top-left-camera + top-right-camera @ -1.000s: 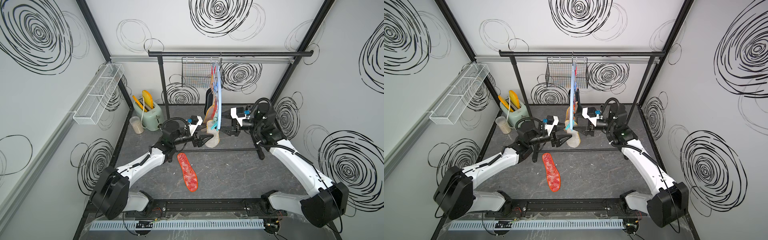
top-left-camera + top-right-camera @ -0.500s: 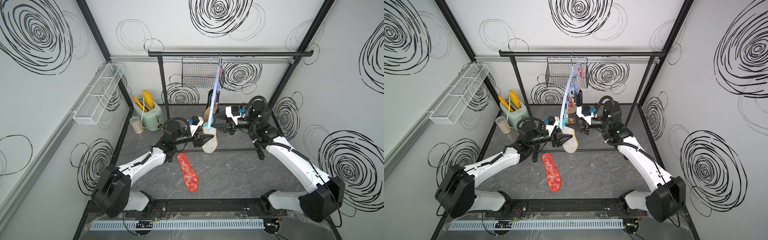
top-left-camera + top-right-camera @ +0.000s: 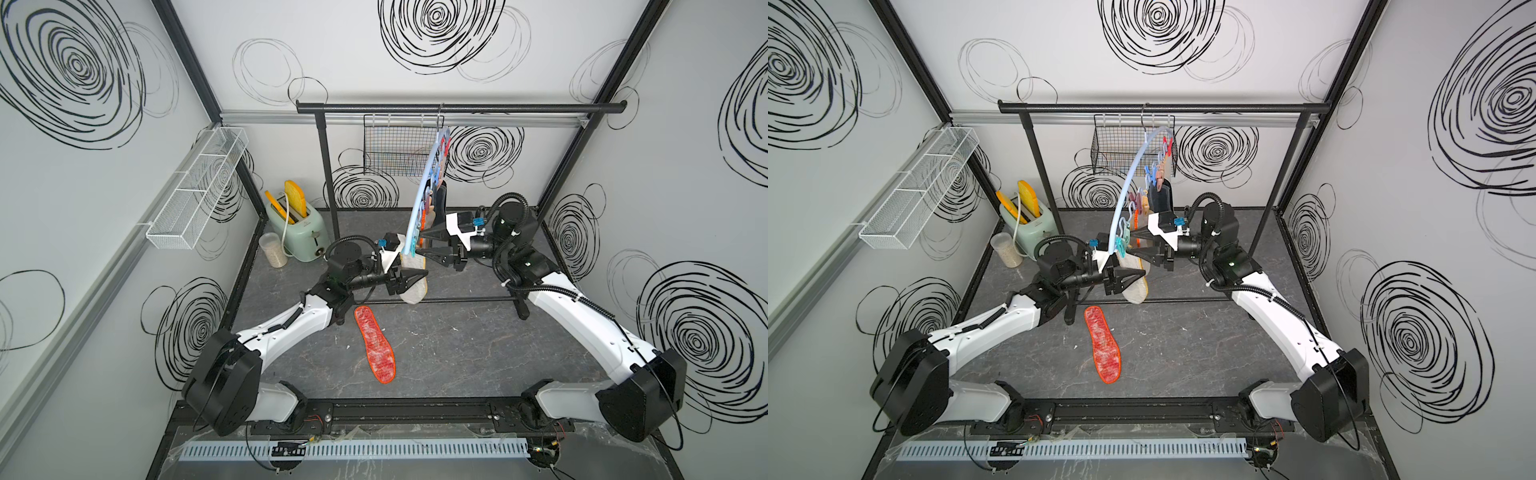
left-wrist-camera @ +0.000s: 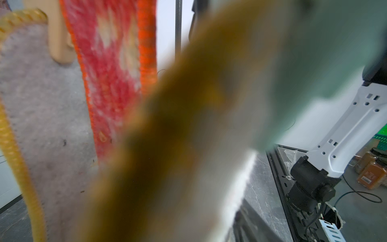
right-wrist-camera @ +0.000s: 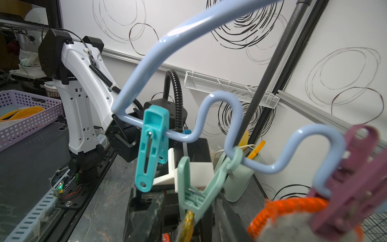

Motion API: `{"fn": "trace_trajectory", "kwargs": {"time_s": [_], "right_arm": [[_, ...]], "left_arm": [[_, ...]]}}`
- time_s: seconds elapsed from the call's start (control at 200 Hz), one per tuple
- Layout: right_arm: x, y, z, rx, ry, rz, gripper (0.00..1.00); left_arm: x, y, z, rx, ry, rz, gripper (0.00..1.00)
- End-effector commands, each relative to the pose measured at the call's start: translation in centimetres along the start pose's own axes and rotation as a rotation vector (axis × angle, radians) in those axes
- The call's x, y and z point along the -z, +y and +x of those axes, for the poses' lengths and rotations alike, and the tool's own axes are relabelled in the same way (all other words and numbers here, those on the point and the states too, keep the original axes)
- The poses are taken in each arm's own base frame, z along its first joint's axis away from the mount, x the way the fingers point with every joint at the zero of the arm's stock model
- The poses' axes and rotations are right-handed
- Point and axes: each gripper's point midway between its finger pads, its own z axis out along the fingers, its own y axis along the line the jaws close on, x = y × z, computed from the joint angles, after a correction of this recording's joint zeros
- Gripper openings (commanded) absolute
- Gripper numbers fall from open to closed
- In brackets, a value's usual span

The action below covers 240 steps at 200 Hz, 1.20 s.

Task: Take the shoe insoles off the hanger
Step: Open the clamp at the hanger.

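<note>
In both top views the pale-blue arc hanger (image 3: 1121, 208) hangs off the black rail (image 3: 1225, 109), the left gripper (image 3: 1140, 274) straddling its yellow-rimmed felt insole (image 3: 1136, 293); a red-orange mesh insole (image 3: 1102, 349) lies on the floor. Right wrist: the right gripper (image 5: 188, 209) flanks a mint-green peg (image 5: 194, 202). Whether either pinches, I can't tell.

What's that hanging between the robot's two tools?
An off-white insole with a yellow rim, pegged to the pale-blue hanger; both top views show it.

We've got a mint-green toaster (image 3: 309, 237) holding two yellow foot-shaped pieces (image 3: 296, 198), and a black wire mesh basket (image 3: 395, 145) hanging on the silver rail (image 3: 498, 109) on the back wall.
</note>
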Motion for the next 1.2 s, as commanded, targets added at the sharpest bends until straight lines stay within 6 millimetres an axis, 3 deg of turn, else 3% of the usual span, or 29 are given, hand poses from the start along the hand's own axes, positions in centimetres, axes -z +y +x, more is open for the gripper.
{"fn": "trace_trajectory", "kwargs": {"time_s": [0.0, 0.15, 0.36, 0.69, 0.845, 1.015, 1.196], "right_arm": [[0.2, -0.2, -2.0, 0.057, -0.029, 0.032, 0.44], [0.5, -0.8, -1.8, 0.066, -0.021, 0.083, 0.53], [0.4, -0.4, -2.3, 0.066, -0.041, 0.058, 0.53], [0.3, 0.3, -2.3, 0.065, -0.051, 0.029, 0.43], [0.4, 0.3, -2.4, 0.066, -0.052, 0.028, 0.31], [0.5, 0.4, -2.4, 0.067, -0.052, 0.030, 0.29], [0.5, 0.5, -2.5, 0.067, -0.053, 0.028, 0.27]], "left_arm": [[0.1, -0.6, -1.9, -0.064, -0.045, 0.013, 0.62], [-0.1, -0.7, -1.7, -0.057, -0.041, 0.023, 0.60], [-0.1, -0.7, -1.5, -0.055, -0.034, 0.024, 0.56], [-0.4, -1.0, -1.6, -0.056, -0.031, 0.032, 0.52], [-0.5, -0.9, -1.3, -0.057, -0.026, 0.030, 0.52], [-0.5, -1.1, -1.3, -0.062, -0.026, 0.036, 0.51], [-0.5, -1.1, -0.6, -0.050, -0.001, 0.044, 0.38]]}}
